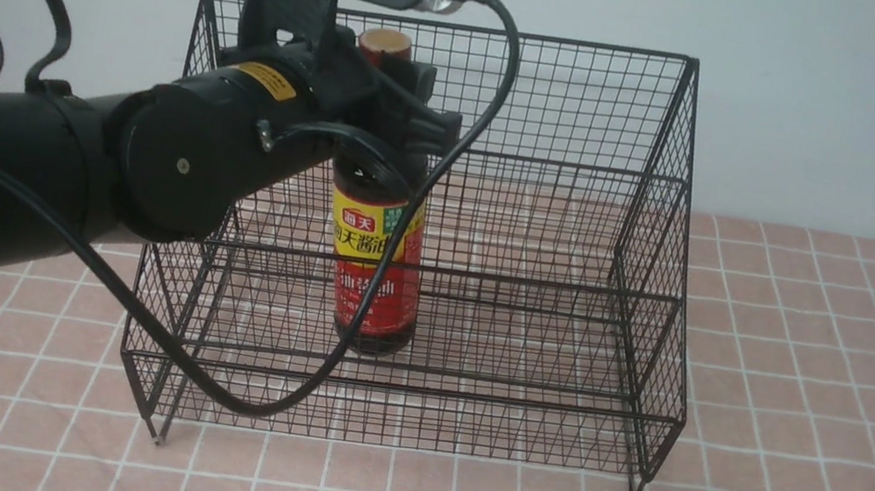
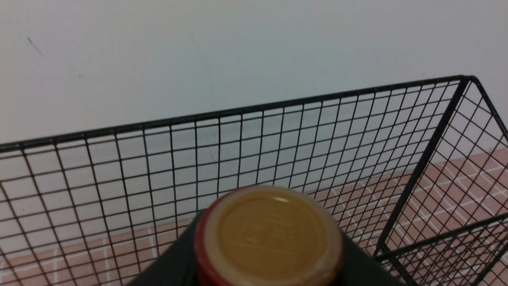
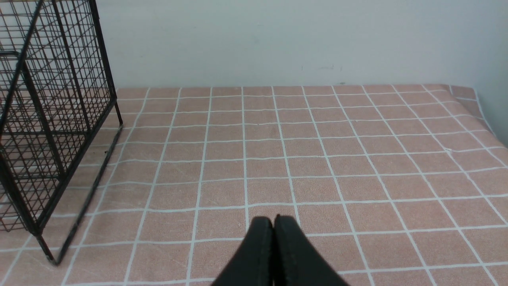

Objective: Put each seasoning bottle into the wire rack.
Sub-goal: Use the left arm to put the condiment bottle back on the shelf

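The seasoning bottle, dark brown with a red neck wrap and a yellow-and-red label, stands upright inside the black wire rack, left of its middle, with its base at the lower front tier. My left gripper is shut on the bottle's neck just under the tan cap. In the left wrist view the cap fills the space between my dark fingers, with the rack's back grid behind. My right gripper is shut and empty over the tablecloth, to the right of the rack's side.
A pink tiled tablecloth covers the table. A pale wall stands right behind the rack. My left arm's cable hangs in front of the rack's front rail. The table's far right edge shows in the right wrist view.
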Tool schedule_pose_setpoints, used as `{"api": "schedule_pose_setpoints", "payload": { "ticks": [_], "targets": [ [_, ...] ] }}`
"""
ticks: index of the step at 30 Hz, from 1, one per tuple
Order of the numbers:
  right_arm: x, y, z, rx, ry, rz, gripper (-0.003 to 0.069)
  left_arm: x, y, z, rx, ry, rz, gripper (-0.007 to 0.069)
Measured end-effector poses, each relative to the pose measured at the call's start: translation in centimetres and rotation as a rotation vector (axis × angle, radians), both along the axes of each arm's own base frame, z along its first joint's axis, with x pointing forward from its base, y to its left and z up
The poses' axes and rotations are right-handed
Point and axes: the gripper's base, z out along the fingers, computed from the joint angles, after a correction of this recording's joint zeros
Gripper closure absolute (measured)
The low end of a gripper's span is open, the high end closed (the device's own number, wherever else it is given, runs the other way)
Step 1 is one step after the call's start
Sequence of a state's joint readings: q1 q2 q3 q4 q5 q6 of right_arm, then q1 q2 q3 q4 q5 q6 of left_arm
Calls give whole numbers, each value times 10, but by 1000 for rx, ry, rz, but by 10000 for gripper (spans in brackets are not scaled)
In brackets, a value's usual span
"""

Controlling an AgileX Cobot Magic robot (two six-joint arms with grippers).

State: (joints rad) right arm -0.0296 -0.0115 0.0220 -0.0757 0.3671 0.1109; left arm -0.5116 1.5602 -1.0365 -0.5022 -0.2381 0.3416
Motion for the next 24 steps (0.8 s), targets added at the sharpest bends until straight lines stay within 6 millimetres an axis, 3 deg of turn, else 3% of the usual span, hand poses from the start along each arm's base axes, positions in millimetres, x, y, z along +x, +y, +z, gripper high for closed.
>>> {"api": "schedule_pose_setpoints", "payload": {
  "ticks": [8,12,16,21,24],
  "targets": [
    [0,0,0,0,0,0,673,0,0,0,3,1,-4,354],
    [0,0,0,0,0,0,673,-1,0,6,-1,-17,-4,265],
    [0,0,0,0,0,0,673,-12,3,21,-11,-8,-35,176],
    [0,0,0,0,0,0,673,-32,10,46,10,-36,-84,174],
    [0,0,0,0,0,0,673,-53,18,70,37,-84,-126,221]
  ]
}}
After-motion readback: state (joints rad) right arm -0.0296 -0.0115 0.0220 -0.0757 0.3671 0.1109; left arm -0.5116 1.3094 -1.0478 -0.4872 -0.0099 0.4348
